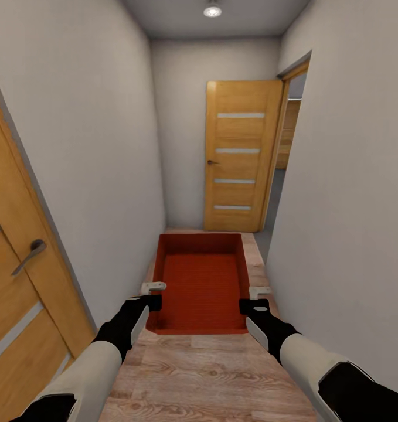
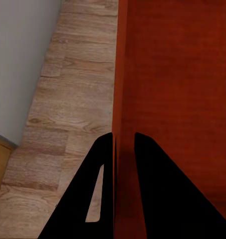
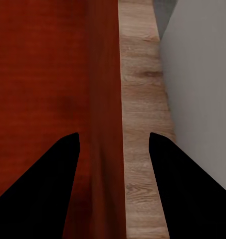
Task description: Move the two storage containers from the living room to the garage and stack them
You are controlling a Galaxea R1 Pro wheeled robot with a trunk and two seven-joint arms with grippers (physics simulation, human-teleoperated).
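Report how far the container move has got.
Midway. One storage container is carried along a wood-floored hallway, left pincer clamped on one wall, right pincer straddling the other, wider apart. Left: reach the garage, set it down, stack the second.

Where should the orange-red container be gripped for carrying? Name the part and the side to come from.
Grip the storage container by its two long side walls near the close end, one gripper per wall, coming down from above. It is open-topped with thin upright walls, so fingers can straddle a rim. The left gripper already straddles the left wall; the right gripper straddles the right wall with a wider gap.
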